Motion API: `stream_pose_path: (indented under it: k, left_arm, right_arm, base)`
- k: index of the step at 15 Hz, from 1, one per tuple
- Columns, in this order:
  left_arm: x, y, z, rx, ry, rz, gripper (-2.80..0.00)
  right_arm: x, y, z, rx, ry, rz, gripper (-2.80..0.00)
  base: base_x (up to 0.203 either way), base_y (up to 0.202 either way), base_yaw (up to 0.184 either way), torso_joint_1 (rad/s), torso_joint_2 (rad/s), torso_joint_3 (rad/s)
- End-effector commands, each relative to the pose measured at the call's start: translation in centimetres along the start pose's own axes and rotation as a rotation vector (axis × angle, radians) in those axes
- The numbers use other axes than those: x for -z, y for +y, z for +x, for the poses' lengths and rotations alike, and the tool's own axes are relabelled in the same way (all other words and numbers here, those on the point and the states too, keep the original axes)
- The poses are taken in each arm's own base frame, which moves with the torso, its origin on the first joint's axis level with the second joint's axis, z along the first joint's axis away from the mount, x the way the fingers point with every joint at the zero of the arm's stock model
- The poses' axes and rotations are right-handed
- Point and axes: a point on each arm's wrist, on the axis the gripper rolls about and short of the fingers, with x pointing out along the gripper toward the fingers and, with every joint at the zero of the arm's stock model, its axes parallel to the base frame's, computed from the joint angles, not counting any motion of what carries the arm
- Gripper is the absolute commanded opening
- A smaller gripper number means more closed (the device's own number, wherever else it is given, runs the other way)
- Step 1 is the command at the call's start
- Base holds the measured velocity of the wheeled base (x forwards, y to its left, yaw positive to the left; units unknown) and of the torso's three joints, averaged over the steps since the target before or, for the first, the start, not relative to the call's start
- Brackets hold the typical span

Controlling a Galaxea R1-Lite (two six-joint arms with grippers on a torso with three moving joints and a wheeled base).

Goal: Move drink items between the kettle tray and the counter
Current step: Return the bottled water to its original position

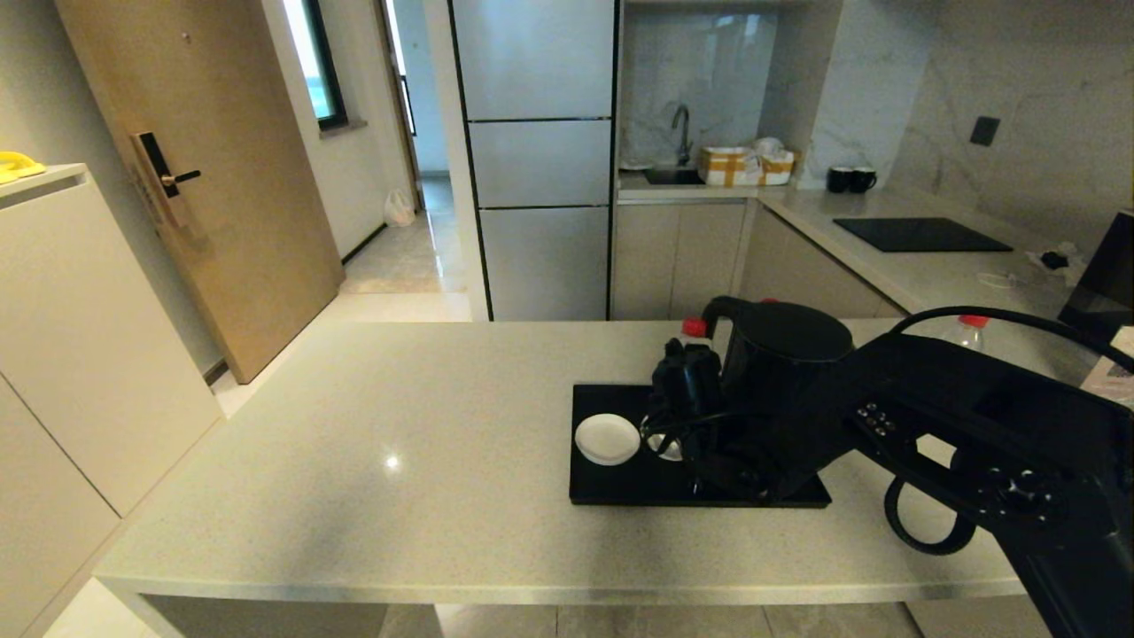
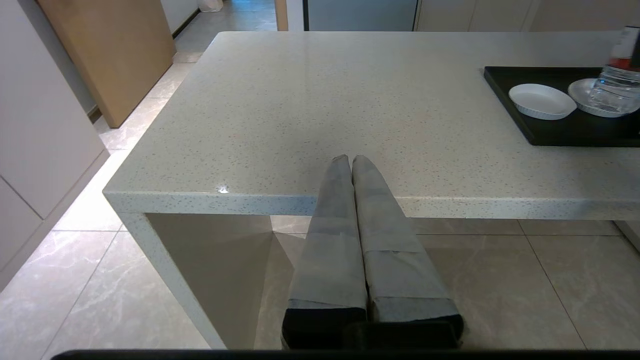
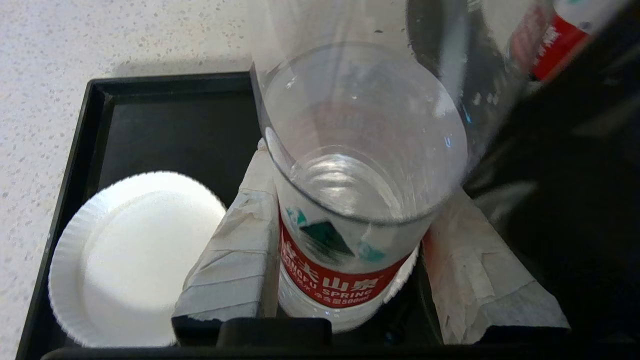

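A clear water bottle [image 3: 330,285] with a red cap [image 1: 695,327] is held just over a white coaster on the glossy black kettle tray [image 1: 620,489]. My right gripper [image 3: 360,172] is shut on the water bottle, one taped finger pressed to each side of it, just left of the black kettle [image 1: 780,354]. The left wrist view shows the bottle's base [image 2: 612,85] over that coaster. A second red-capped bottle [image 1: 973,333] stands on the counter [image 1: 399,425] behind my right arm. My left gripper [image 2: 350,159] hangs shut and empty before the counter's front edge.
An empty white coaster [image 1: 607,439] lies on the tray's left part. A black cooktop panel [image 1: 921,235] and two dark mugs [image 1: 850,180] are on the far side counter. The left half of the counter is bare stone.
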Motion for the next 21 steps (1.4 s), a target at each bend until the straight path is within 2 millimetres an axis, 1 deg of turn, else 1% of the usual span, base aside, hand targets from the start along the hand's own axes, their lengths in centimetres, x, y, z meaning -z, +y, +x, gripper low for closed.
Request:
stream_pose_path:
  k: [1,3,6,11,12,14,16,19,21]
  left_arm:
    - [0.0,0.0,0.0,-0.002,0.001,0.000,-2.80]
    - [0.0,0.0,0.0,0.000,0.000,0.000,-2.80]
    - [0.0,0.0,0.0,0.000,0.000,0.000,-2.80]
    - [0.0,0.0,0.0,-0.001,0.001,0.000,-2.80]
    - [0.0,0.0,0.0,0.000,0.001,0.000,-2.80]
    - [0.0,0.0,0.0,-0.001,-0.001,0.000,-2.80]
    - [0.0,0.0,0.0,0.000,0.001,0.000,-2.80]
    - [0.0,0.0,0.0,-0.002,-0.001,0.000,-2.80]
    - [0.0,0.0,0.0,0.000,0.001,0.000,-2.80]
  right_arm:
    - [1.0,0.4,1.1,0.010,0.004,-0.006,-2.80]
    - [1.1,0.6,1.4,0.017,-0.003,-0.003,-2.80]
    - [0.6,1.0,1.8,0.040,-0.030,0.012,-2.80]
    - [-1.6,0.9,1.0,0.063,-0.081,0.032,-2.80]
    - [-1.6,0.9,0.9,0.068,-0.080,0.029,-2.80]
    - [-0.6,1.1,1.4,0.095,-0.073,0.019,-2.80]
    - [-0.5,1.1,1.7,0.099,-0.091,0.029,-2.80]
    - [1.9,1.6,2.9,0.129,-0.143,-0.024,-2.80]
    - [2.3,1.7,3.0,0.133,-0.194,-0.071,-2.80]
  base:
    - [0.000,0.000,0.000,0.000,0.00,0.000]
    - [0.000,0.000,0.000,0.000,0.00,0.000]
    - [0.000,0.000,0.000,0.000,0.00,0.000]
    - [0.000,0.000,0.000,0.000,0.00,0.000]
    - [0.000,0.000,0.000,0.000,0.00,0.000]
    - [0.000,0.000,0.000,0.000,0.00,0.000]
    - [0.000,0.000,0.000,0.000,0.00,0.000]
    - [0.000,0.000,0.000,0.000,0.00,0.000]
    - [0.000,0.000,0.000,0.000,0.00,0.000]
